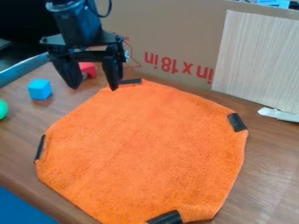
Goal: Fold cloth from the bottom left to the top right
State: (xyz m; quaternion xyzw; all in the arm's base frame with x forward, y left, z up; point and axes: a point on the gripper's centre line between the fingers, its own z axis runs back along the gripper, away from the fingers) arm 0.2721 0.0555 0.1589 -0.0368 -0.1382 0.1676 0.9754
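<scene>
Cloth (146, 148), orange and flat, lies on the table (269, 175) from the middle to the bottom of the frame. The tool (95, 88), upper left, is wide open, holding nothing. It could slip off such a low edge.

Your orange cloth (146, 144) lies spread nearly flat on the brown table (271, 162), its outline roughly 8-sided, with 4 black strips (236, 122) along its edges and slight wrinkles near the bottom one.
</scene>
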